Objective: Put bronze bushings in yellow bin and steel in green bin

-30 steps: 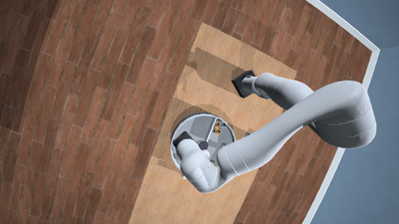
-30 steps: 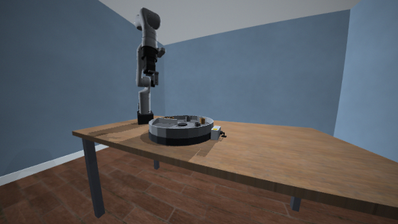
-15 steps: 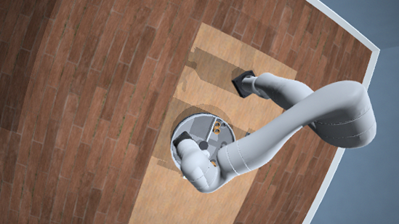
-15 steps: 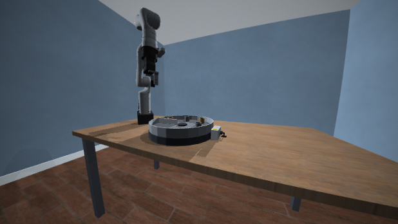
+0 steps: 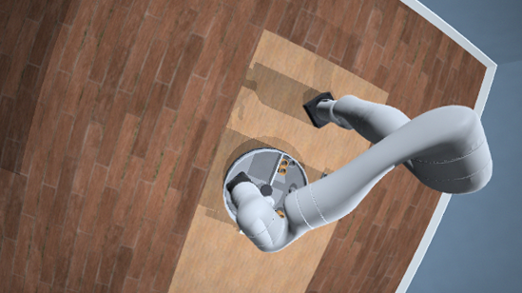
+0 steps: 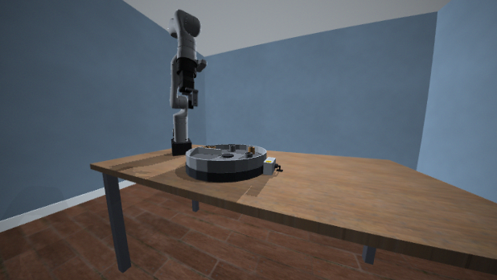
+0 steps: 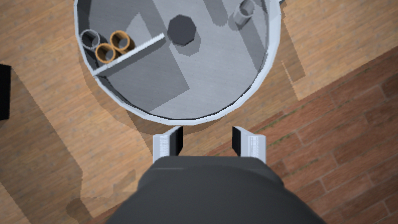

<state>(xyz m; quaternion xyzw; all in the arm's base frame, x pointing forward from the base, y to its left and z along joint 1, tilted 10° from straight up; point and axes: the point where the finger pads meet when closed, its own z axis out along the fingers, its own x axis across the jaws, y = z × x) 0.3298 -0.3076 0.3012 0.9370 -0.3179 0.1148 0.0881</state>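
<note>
My gripper (image 6: 193, 102) (image 7: 207, 137) is open and empty, high above the turntable's edge. The grey turntable (image 6: 225, 166) (image 7: 185, 121) has a raised rim. Beside its divider stand a bronze bushing (image 7: 120, 32), another bronze bushing (image 7: 97, 54) and a steel bushing (image 7: 83, 39), close together. A lone steel bushing (image 6: 248, 154) (image 7: 242, 20) stands across the hub. Another bronze bushing (image 5: 281, 214) (image 6: 252, 150) and a further steel bushing (image 6: 232, 148) stand elsewhere on the turntable, outside the wrist view. I cannot make out the yellow or green bin.
The white divider (image 7: 135, 54) runs from the rim towards the dark central hub (image 7: 181, 30) (image 5: 266, 190). A small grey box (image 6: 269, 168) with a yellow label and dark crank adjoins the turntable. In the top view, the arm (image 5: 332, 195) covers part of the turntable.
</note>
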